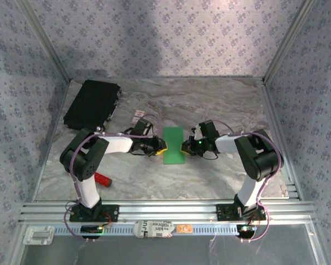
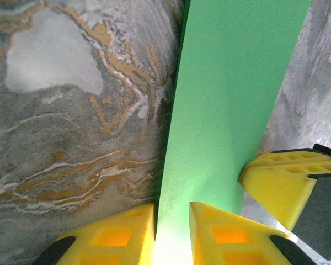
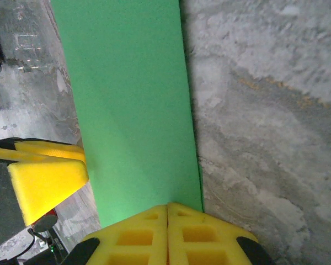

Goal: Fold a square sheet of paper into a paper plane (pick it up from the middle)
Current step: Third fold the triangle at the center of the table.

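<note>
Top external view: the square sheet of paper [image 1: 173, 146] is showing as an upright green strip at the middle of the frame, over the marbled table [image 1: 220, 105], and I am reaching in from both sides. My left gripper [image 2: 172, 238] is standing with jaws slightly apart, the sheet's edge running into the gap. My right gripper [image 3: 168, 234] is pressing its jaws together at the strip's right edge; I cannot tell whether paper is caught.
</note>
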Motion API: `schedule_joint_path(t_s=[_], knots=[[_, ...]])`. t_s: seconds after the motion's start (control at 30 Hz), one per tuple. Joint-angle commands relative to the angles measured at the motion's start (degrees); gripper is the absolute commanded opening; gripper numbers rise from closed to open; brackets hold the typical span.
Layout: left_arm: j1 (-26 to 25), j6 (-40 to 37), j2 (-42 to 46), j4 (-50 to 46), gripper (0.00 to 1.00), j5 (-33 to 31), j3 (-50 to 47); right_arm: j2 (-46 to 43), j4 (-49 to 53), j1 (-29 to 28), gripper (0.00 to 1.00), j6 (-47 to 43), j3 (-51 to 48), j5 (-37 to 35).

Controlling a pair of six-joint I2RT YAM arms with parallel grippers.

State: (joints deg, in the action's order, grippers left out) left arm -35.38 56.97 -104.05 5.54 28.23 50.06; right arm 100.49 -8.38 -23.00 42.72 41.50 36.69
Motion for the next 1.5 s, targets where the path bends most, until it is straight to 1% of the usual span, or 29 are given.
schedule_joint_path(t_s=[0.0,0.37,0.47,0.6,0.67,0.73,0.83,0.9,0.97,1.0,1.1,1.13,1.2,1.27,1.33,1.43,1.47], knots=[[-0.36,-2.13,-0.53,-2.26,0.22,-0.2,1.08,0.03,3.87,0.56,0.08,0.38,-1.42,-3.47],[-0.4,-0.65,-0.73,0.7,0.11,1.21,0.39,-0.4,4.18,0.56,0.08,0.17,-1.27,-3.64],[-0.37,-0.37,-0.06,0.7,0.07,1.28,0.14,-0.62,4.22,0.57,0.08,-0.09,-1.26,-3.65],[-0.37,0.05,1.19,0.68,0.02,1.39,-0.14,-1.66,3.35,0.51,0.11,-0.28,-1.41,-2.87],[-0.39,0.41,2.06,0.7,0.0,1.56,-0.58,-3.48,2.81,0.49,0.15,-0.48,-1.8,-2.76],[-0.33,0.9,2.98,0.78,0.0,2.07,-1.13,-5.99,2.9,0.33,0.22,-1.14,-2.2,-3.25],[-0.35,2.1,4.64,1.14,0.0,2.27,-2.69,-10.56,5.49,-0.14,0.3,-3.65,-2.32,-5.56],[-0.25,2.76,5.88,1.1,0.0,2.27,-3.73,-13.7,7.02,-1.12,0.38,-6.2,-2.39,-7.37],[-0.27,3.44,7.18,1.39,0.0,2.27,-4.81,-17.13,8.85,-2.82,0.47,-10.03,-2.52,-10.5],[-0.23,3.61,7.58,1.47,0.0,2.21,-5.2,-18.26,9.77,-3.73,0.48,-11.5,-2.46,-11.92],[-0.11,4.29,8.5,1.77,0.0,2.18,-6.19,-20.92,12.09,-8.32,0.47,-16.95,-2.12,-17.36],[-0.07,4.37,8.73,1.99,0.0,2.18,-6.53,-21.78,11.95,-10.13,0.47,-18.73,-2.72,-20.21],[-0.11,4.38,8.87,2.18,0.0,2.21,-6.82,-23.51,10.23,-14.77,0.48,-22.78,-4.03,-26.38],[0.0,4.37,9.03,2.24,0.0,2.23,-6.91,-25.59,4.48,-21.42,0.5,-28.41,-7.48,-35.12],[0.04,4.42,9.1,2.28,0.0,2.17,-7.0,-26.77,-0.59,-26.35,0.51,-34.12,-10.3,-40.74],[-0.02,4.64,9.26,2.37,0.0,2.12,-7.04,-26.08,-4.07,-31.27,0.52,-42.6,-11.62,-42.16],[0.04,4.64,9.38,2.46,0.0,2.09,-7.0,-25.18,-4.38,-33.05,0.51,-44.9,-11.36,-43.73]])
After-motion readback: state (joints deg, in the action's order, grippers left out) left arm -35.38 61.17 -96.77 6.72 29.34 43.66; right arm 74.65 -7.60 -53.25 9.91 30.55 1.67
